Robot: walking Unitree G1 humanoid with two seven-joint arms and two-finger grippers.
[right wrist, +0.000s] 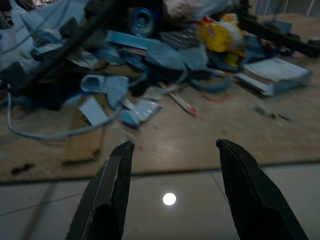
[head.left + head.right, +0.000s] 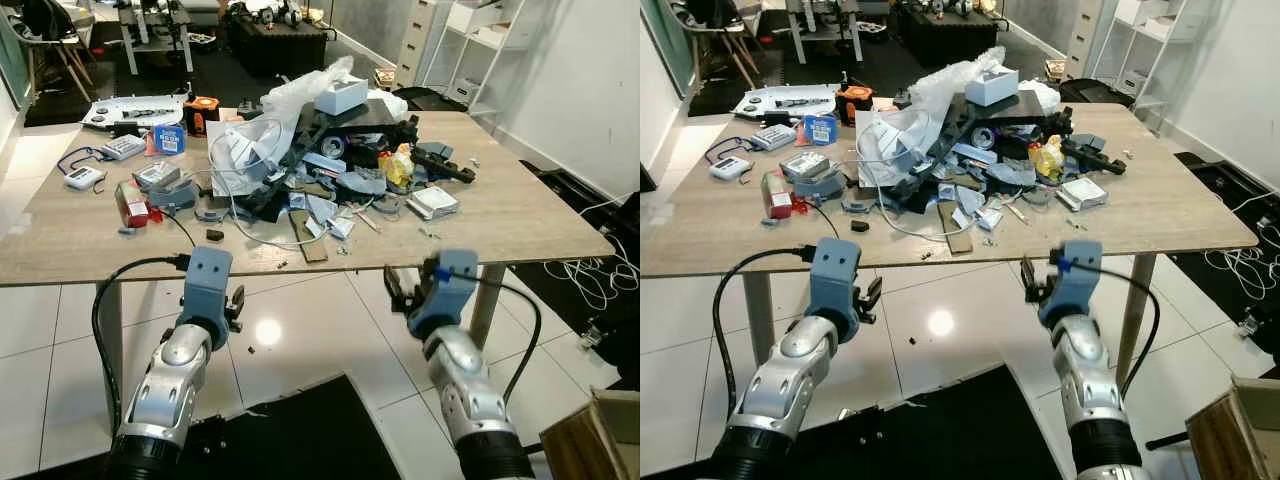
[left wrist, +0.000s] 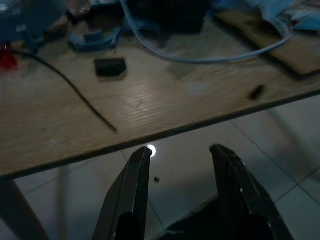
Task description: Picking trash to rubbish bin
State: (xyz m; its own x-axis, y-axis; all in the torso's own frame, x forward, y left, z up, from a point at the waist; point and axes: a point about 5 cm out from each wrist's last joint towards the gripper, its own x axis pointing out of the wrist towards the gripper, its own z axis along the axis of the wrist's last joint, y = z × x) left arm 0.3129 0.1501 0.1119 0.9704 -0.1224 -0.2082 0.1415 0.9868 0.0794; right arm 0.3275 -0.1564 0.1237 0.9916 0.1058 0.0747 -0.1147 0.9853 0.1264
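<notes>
On the wooden table (image 2: 540,215), spread from its centre toward the far edge: one trash heap (image 2: 330,150), mixed, loosely stacked.

Clear plastic bag (image 2: 300,90), crowning the heap. Judged very light, soft and slippery; best taken by a bunched fold, not by a flat face.

White box (image 2: 340,96), resting on the bag. Likely light and stiff; the short sides should suit a pinch.

Grey cable (image 2: 235,215), looping out of the heap toward the near edge. Limp, and liable to drag neighbouring pieces if pulled.

Brown cardboard strip (image 2: 308,240), flat on the table at the heap's near side. Thin and stiff; hard to lift without catching an overhanging end.

Yellow wrapper (image 1: 220,32), right of centre in the heap. Crinkled and soft; probably the easiest item to pinch.

Small black chip (image 3: 110,66), apart from the heap, near the edge. Rigid.

Left gripper (image 3: 182,157), in front of the table's near edge: fingers spread apart, holding nothing.

Right gripper (image 1: 175,150), likewise in front of the edge: fingers wide apart, empty.
</notes>
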